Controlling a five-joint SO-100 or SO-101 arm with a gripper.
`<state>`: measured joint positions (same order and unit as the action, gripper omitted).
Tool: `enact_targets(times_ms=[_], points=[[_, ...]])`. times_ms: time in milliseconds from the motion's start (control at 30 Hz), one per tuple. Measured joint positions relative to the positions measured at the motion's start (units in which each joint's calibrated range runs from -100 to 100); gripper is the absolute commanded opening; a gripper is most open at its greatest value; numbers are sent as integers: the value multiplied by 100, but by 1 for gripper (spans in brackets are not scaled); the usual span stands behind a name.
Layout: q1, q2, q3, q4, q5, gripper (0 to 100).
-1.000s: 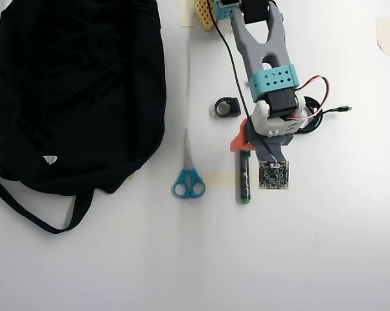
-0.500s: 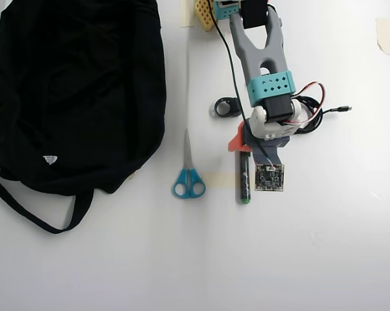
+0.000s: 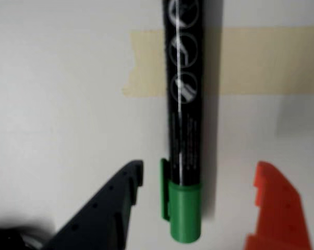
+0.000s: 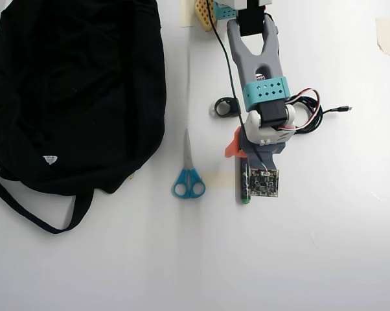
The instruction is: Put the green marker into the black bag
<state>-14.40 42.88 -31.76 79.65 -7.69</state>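
Left to right, overhead view: black bag (image 4: 75,97) flat on far-left of desk (image 4: 324,259), mouth not visible, straps trailing near-left. Blue-handled scissors (image 4: 188,178) between bag and arm. Small black ring-shaped part (image 4: 226,107) just left of the arm. Green marker (image 4: 245,184) on the desk right of scissors, lengthwise near-to-far, just left of the wrist board.

Wrist view: tool (image 3: 198,179) partly open, nothing held. Dark finger (image 3: 107,208) left of green cap (image 3: 184,211), orange finger (image 3: 277,208) right of it, marker (image 3: 184,104) between, tape strip (image 3: 251,60) beneath the barrel. Dark finger close to the cap clip, orange one further off, so marker off-centre in the gap. No contact visible either side.

Risks from here:
- Off-centre closing: likely shoves the round barrel sideways before pinching; could roll out.
- Grip right at the cap end: long barrel hanging out, likely to pivot or droop on lift. Also possible to pull on the cap alone.
- Height unclear from these views; closing too high probably clips only the top of the cap and slips off.
- Carry path to bag crosses the scissors; low transit could knock them.
- Bag opening not seen; soft fabric lying shut would leave marker on top, not inside.
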Motion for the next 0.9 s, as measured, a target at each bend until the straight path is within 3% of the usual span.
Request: enact_targets(times_ms=[900], points=[[-110, 589, -700, 0, 44, 27]])
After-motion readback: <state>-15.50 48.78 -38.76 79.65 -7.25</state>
